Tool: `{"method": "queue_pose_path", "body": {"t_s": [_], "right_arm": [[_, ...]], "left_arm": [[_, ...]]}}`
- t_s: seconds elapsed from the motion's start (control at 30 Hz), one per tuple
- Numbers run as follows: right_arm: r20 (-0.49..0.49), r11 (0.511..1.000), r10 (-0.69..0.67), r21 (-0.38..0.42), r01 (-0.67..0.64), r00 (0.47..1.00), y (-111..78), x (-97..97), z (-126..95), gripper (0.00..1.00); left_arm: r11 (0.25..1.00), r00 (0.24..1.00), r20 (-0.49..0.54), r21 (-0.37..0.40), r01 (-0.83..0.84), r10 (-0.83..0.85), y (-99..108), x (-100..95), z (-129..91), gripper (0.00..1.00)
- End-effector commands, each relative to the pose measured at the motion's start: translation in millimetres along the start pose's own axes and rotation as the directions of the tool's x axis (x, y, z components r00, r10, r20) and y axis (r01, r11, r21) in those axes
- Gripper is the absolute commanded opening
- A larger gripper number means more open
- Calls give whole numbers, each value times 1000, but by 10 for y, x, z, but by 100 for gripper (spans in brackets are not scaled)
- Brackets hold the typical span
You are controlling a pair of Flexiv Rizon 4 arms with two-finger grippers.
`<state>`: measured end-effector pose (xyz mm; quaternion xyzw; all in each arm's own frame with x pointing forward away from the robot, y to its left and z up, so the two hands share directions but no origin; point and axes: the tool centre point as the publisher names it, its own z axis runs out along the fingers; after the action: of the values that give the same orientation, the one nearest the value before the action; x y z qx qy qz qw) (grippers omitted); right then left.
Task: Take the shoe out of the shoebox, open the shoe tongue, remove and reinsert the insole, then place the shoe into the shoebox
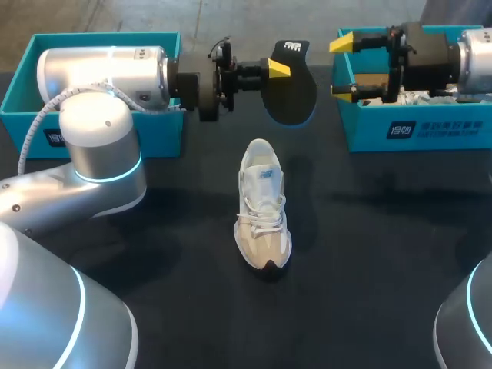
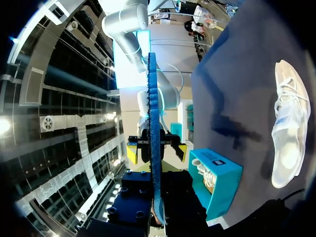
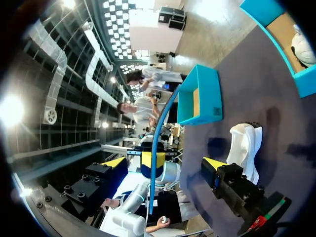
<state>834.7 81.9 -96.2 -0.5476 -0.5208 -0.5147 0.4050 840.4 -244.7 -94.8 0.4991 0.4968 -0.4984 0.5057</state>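
My left end effector (image 1: 279,69) grips the insole (image 1: 296,96) in the air at upper middle, just handed over by my right end effector (image 1: 344,67), spread open at upper right, while the shoe (image 1: 263,206) waits mid-frame on the tabletop (image 1: 369,231).

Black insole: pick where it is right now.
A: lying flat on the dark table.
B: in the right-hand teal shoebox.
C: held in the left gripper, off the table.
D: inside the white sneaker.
C: the left gripper is shut on the black foam insole, holding it in the air beyond the white and beige sneaker.
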Motion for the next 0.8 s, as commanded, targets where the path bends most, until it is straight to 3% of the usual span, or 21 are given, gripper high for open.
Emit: {"method": "queue_pose_path", "body": {"t_s": [0.03, 0.2, 0.8], "right_arm": [[-19, 1000, -14, 19, 15, 1000, -65, 2, -103, 100], [-48, 996, -31, 78, 35, 998, -110, 13, -119, 100], [-48, 996, -31, 78, 35, 998, -110, 13, -119, 100]], "left_arm": [[1000, 1000, -6, -8, -2, 2, -36, -7, -51, 0], [1000, 1000, -15, -14, 0, 0, -45, 13, -85, 0], [1000, 1000, -30, -15, 4, -5, -53, 21, -91, 0]]}}
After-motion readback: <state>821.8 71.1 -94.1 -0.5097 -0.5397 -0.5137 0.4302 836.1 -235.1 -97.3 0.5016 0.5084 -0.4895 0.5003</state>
